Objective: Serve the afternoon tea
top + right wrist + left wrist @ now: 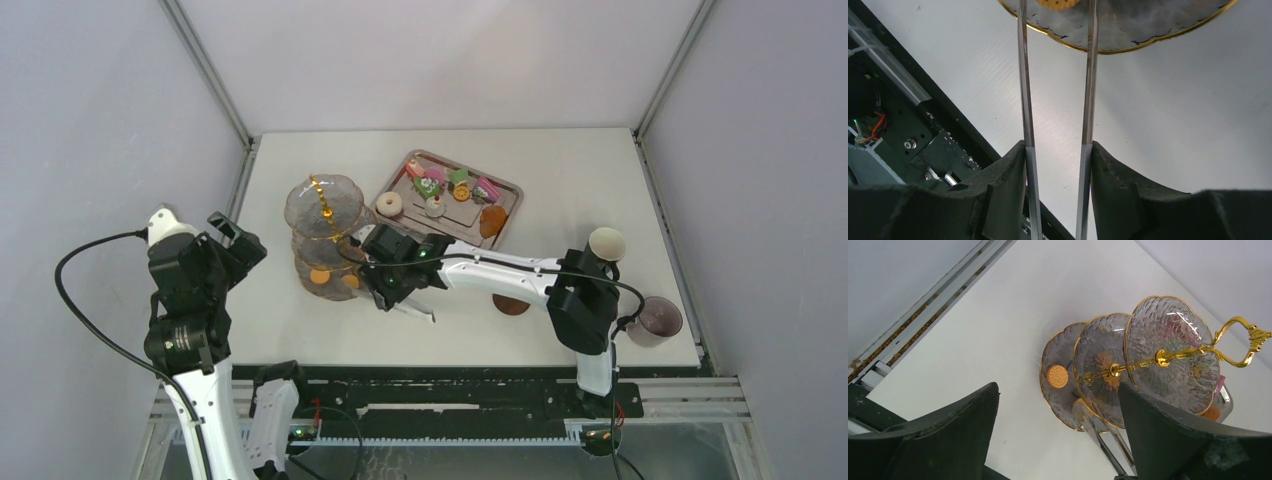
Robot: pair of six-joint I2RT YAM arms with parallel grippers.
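While the stand (325, 205) stood upright left of the table's (560, 170) middle, two cookies (319, 276) lay on its bottom tier. Just beside that tier, the right gripper (1058, 150) was pinching the tongs (1023, 100), one finger pressed on each blade. The blades stayed apart and ran out to the tier's gold rim, by a cookie at the edge; whether they touched it could not be told.

Behind and to the right of the stand sat the tray (515, 190), bearing the donut (389, 204), small cakes (430, 185) and an orange biscuit (492, 221). A coaster (511, 304) lay partly under the right arm, and two cups (607, 244) stood near the table's right edge.

Well left of the stand, the left gripper (1058, 390) hung above the table, fingers spread wide, holding nothing.
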